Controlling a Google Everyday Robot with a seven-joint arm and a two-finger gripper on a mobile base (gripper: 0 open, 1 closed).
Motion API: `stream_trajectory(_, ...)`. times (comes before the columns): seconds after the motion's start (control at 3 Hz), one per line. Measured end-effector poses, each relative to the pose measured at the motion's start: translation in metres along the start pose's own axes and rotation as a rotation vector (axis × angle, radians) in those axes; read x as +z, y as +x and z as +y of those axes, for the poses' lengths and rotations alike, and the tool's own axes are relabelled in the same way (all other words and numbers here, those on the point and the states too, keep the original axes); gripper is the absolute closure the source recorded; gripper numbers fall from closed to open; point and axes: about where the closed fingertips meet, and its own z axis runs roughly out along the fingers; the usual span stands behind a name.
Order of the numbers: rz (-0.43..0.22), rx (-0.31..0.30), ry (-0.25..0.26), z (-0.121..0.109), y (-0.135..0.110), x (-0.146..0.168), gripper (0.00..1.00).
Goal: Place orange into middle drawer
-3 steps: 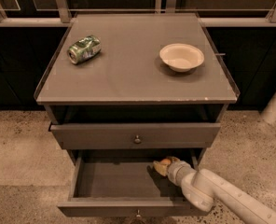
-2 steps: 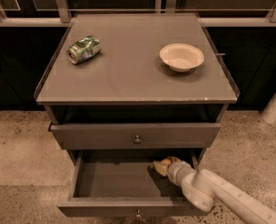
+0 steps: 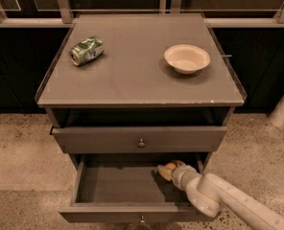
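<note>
Grey cabinet (image 3: 132,80), middle drawer (image 3: 118,186) pulled open: gripper (image 3: 166,171) low in its right rear corner, orange (image 3: 170,165) at the very tip, grasp impossible to tell.

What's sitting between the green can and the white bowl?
Nothing; the camera view shows bare cabinet top there. The gripper is down in the middle drawer.

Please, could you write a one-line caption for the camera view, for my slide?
The robot's hand reaches into the open middle drawer with the orange at its tip.
</note>
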Motion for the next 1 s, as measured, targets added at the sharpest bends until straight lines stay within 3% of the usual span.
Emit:
stream_trajectory(0.33,0.0,0.0,0.0,0.0,0.0,0.0,0.11)
stream_trajectory(0.67,0.0,0.0,0.0,0.0,0.0,0.0,0.0)
stream_trajectory(1.0,0.0,0.0,0.0,0.0,0.0,0.0,0.0)
